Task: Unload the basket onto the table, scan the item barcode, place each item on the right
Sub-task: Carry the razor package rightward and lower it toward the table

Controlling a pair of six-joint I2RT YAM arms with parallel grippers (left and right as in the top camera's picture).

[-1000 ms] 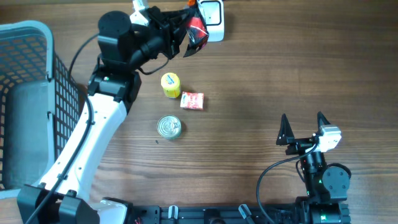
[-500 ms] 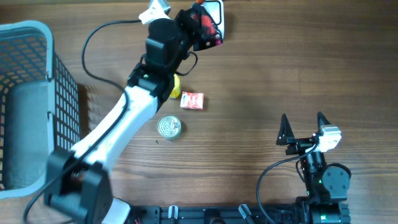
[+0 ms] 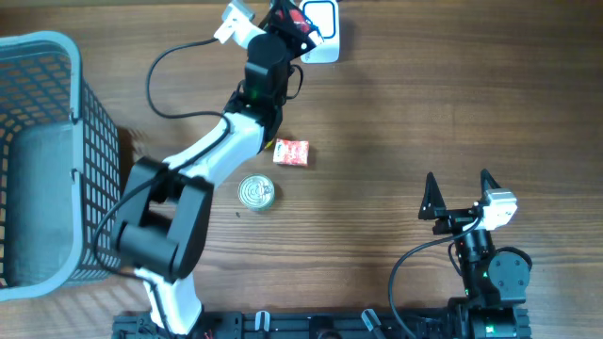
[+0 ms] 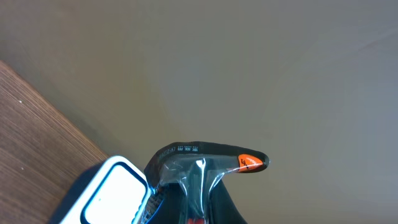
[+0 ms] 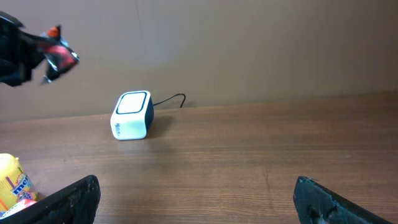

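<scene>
**Overhead view.** The left arm (image 3: pixel 203 160) runs from the near edge diagonally up to the far edge of the table (image 3: pixel 424 104). The left gripper (image 3: pixel 285 19) is at the scanner's (image 3: pixel 325 28) left side. Its fingers are closed on the packet (image 3: pixel 298 21), which overlaps the scanner's left edge in this view. Height above the table cannot be read here. The basket (image 3: pixel 38 160) stands at the left edge. The can (image 3: pixel 256 192) and red box (image 3: pixel 291 153) lie mid-table, and the yellow pack (image 3: pixel 268 143) is partly hidden under the arm.

**Right wrist view.** This view supplies the height: the packet (image 5: pixel 57 53) is held in the air, higher than the scanner (image 5: pixel 132 115), which sits on the table near the wall. It also shows the scanner's cable (image 5: pixel 171 98).

**Left wrist view.** Only this view shows detail of the packet (image 4: pixel 205 167) — clear film, a dark top edge with small print, and an orange corner. The scanner's (image 4: pixel 109 196) white face lies just below and left of it. No barcode can be made out.

**Right arm.** The right gripper (image 3: pixel 459 196) is at the near right, well apart from all items and pointing toward the far edge. Its fingers (image 5: pixel 74 199) are spread wide — nothing lies between them.
</scene>
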